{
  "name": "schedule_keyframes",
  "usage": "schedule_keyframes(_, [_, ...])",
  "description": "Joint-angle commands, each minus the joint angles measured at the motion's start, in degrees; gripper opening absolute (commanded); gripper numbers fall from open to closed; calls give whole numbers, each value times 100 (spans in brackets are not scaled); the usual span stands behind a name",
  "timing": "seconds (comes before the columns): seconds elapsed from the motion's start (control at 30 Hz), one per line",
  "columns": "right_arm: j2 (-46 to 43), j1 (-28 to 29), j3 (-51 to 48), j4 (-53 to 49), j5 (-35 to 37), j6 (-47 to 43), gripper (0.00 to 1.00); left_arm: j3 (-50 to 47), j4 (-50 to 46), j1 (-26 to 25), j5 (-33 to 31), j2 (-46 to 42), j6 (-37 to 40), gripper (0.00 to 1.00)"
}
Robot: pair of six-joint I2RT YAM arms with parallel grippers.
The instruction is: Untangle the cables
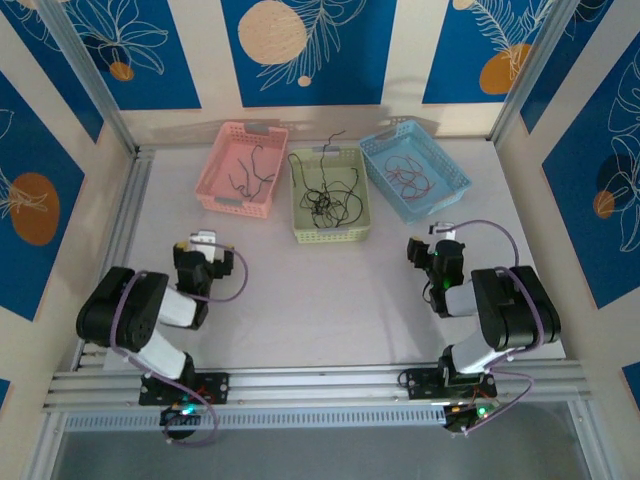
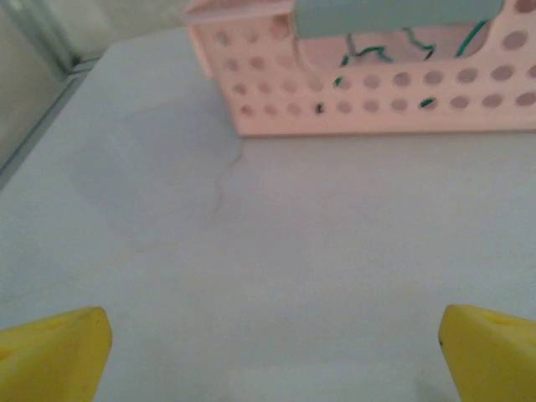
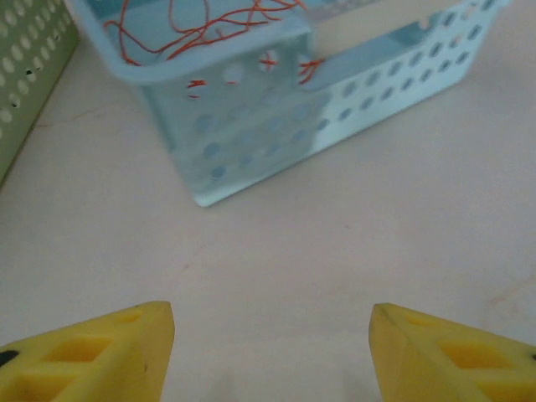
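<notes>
Cables sit in three baskets at the far side of the table (image 1: pixel 320 300). Black cables (image 1: pixel 328 195) are in the green basket (image 1: pixel 330 236) at 12: a loose curly clump, long axis roughly 12–6, one strand end reaching past the far rim. Green cables (image 1: pixel 250 170) are in the pink basket (image 1: pixel 235 205) at 11: a few separate wavy strands, about 12–6. They read dark from above. The left wrist view shows teal through the wall holes, most of each strand hidden by the wall. Red cables (image 1: pixel 408 175) are in the blue basket (image 1: pixel 437 205) at 1: thin loops lying about 10–4, cut off by the top edge in the right wrist view. Strand count per basket is too fine to tell. Left gripper (image 2: pixel 270 356): jaws wide apart, nothing between, low over bare table, facing the pink basket. Right gripper (image 3: pixel 272 356): jaws apart, empty, facing the blue basket's corner.
</notes>
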Motion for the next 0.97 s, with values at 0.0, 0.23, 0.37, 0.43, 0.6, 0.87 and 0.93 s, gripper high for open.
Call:
schedule_keyframes(0.0, [-68, -355, 669, -252, -679, 7, 64, 749, -398, 364, 886, -17, -105, 100])
schedule_keyframes(0.23, [-58, -194, 679, -231, -409, -91, 99, 770, -662, 501, 1064, -125, -237, 100])
schedule_keyframes(0.37, [-58, -196, 675, -231, -419, -91, 99, 761, -607, 500, 1059, -108, -229, 100])
schedule_keyframes(0.43, [-60, -191, 676, -239, -419, -91, 99, 760, -614, 500, 1059, -109, -229, 100])
schedule_keyframes(0.6, [-58, -190, 683, -250, -419, -91, 99, 760, -614, 501, 1067, -109, -229, 100])
schedule_keyframes(0.87, [-40, -251, 724, -322, -559, -69, 99, 757, -618, 500, 1068, -118, -229, 100])
schedule_keyframes(0.93, [-64, -243, 693, -265, -554, -88, 99, 762, -618, 502, 1068, -114, -229, 100])
